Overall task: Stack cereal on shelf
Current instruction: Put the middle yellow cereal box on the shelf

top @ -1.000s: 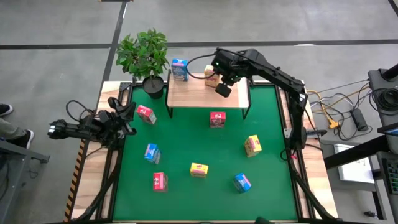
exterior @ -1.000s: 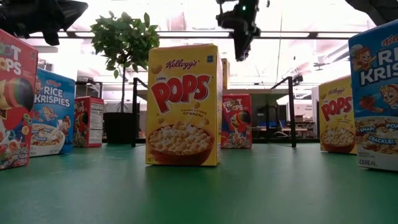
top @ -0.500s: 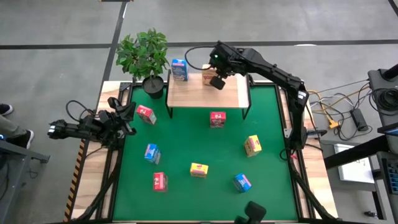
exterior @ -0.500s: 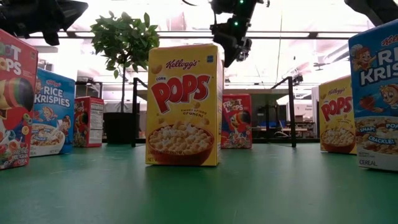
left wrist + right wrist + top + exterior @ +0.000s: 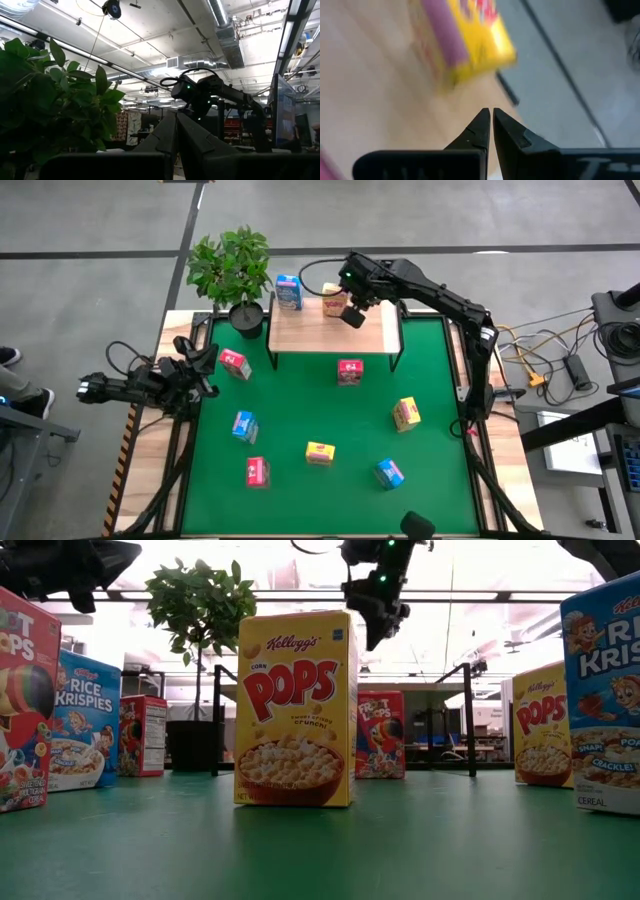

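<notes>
At the left edge of the table we see the left gripper [image 5: 207,363] waiting, its fingers pressed together on nothing, just beside a red box [image 5: 235,364] that lies near the mat's far left corner. Behind it a potted plant [image 5: 232,272] stands at the far left corner of the table.

On the green mat [image 5: 300,405] six more boxes are scattered: a blue box [image 5: 245,426] and a second red box [image 5: 257,471] toward the left edge, a yellow box [image 5: 320,452] near the middle, a third red box [image 5: 349,372] just in front of the shelf, then a second blue box [image 5: 389,473] and a second yellow box [image 5: 406,413] toward the right.

The shelf [image 5: 310,330] sits along the far edge. A third blue box [image 5: 289,292] stands at its far left corner, and a third yellow box [image 5: 334,304] at its far edge near the middle. The right gripper [image 5: 351,315] hovers over the shelf just beside that box, closed and empty; the wrist view is blurred, but the box seems clear of the fingertips [image 5: 481,119].
</notes>
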`<action>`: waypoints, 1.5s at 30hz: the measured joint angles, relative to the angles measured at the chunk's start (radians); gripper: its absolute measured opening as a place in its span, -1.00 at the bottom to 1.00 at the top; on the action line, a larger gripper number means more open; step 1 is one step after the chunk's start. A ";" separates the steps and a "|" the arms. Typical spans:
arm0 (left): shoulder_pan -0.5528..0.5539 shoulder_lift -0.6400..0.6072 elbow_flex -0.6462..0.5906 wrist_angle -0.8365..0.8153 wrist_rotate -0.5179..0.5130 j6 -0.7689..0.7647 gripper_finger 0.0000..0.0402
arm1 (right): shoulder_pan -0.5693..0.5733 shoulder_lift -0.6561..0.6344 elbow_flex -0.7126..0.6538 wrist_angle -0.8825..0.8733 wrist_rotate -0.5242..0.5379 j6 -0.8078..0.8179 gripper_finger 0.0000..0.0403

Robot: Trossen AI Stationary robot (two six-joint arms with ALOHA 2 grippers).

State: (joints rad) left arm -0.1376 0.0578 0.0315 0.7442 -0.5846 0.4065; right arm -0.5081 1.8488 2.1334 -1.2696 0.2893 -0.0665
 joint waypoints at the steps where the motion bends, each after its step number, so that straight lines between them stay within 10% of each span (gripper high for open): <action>1: 0.000 0.000 0.000 -0.001 0.000 0.000 -1.00 | 0.000 -0.005 0.000 -0.030 -0.020 0.015 -0.94; 11: 0.000 0.000 0.000 -0.005 0.000 0.000 -1.00 | 0.057 -0.032 -0.154 0.139 -0.193 -0.011 -0.94; 19: 0.000 0.000 0.000 -0.007 0.000 0.000 -1.00 | 0.079 -0.032 -0.286 0.373 -0.011 -0.087 -0.94; 45: 0.000 0.000 0.000 -0.007 0.000 0.000 -1.00 | 0.073 -0.032 -0.371 0.589 0.035 -0.232 -0.94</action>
State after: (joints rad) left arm -0.1375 0.0578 0.0318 0.7368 -0.5846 0.4065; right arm -0.4347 1.8168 1.7622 -0.6802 0.3241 -0.2985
